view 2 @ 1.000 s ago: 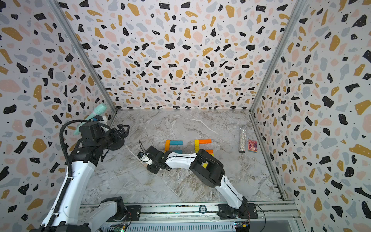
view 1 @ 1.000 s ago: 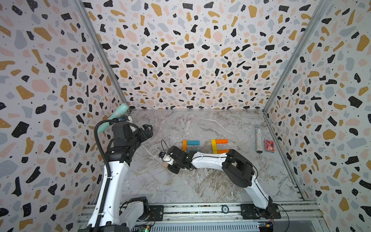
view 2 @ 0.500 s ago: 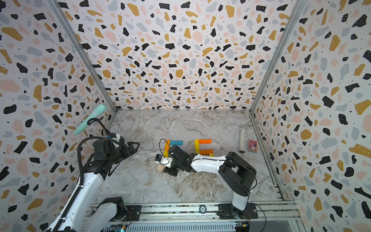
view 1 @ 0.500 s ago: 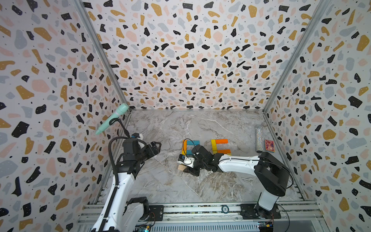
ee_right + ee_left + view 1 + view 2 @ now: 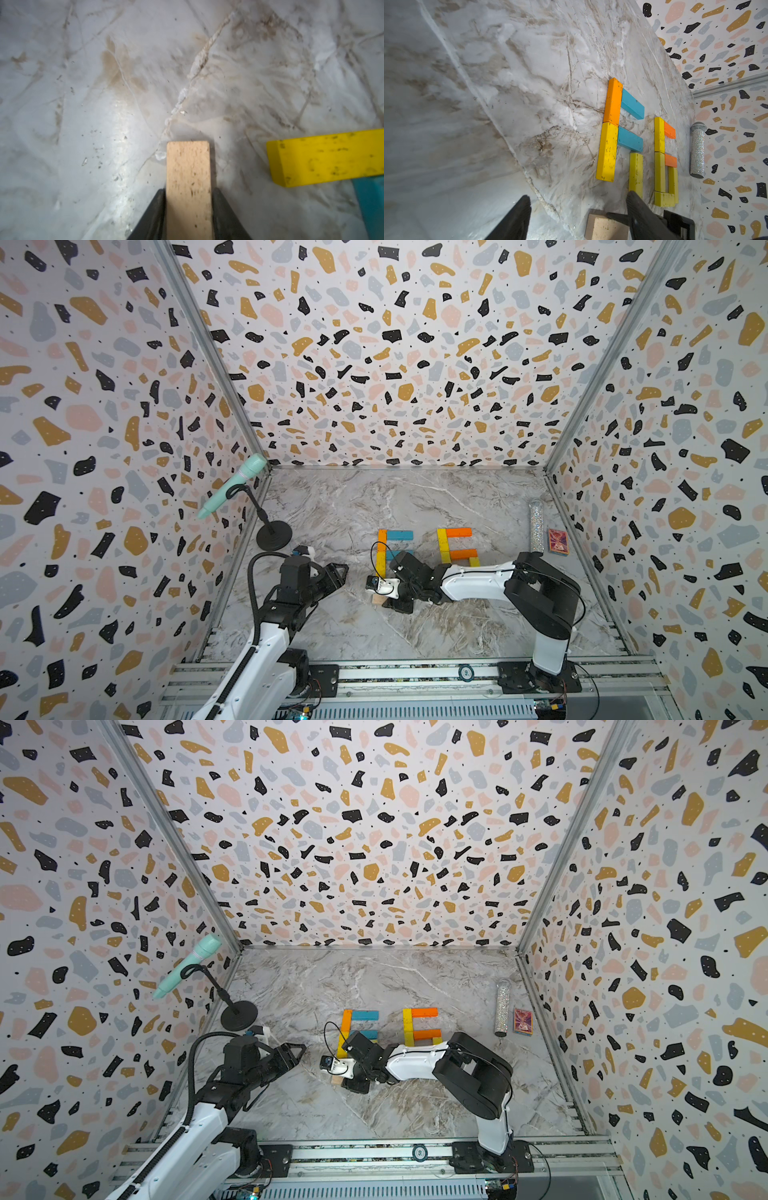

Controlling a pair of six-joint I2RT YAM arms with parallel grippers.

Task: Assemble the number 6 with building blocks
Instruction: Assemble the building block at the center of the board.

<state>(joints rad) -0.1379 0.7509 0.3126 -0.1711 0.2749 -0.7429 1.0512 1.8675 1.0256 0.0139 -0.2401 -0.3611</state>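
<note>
Building blocks (image 5: 400, 535) form two angular figures at mid-counter (image 5: 332, 497). Right pincer (image 5: 189, 190) clasps the pale plank (image 5: 188, 166) by its sides, near a yellow plank (image 5: 324, 158). Left pincer (image 5: 578, 196) stands apart, holding nothing.

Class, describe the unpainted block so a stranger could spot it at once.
On the marble table, find the block figure with teal bars. At its near end, in the right gripper, lies the pale block, the only unpainted one.
</note>
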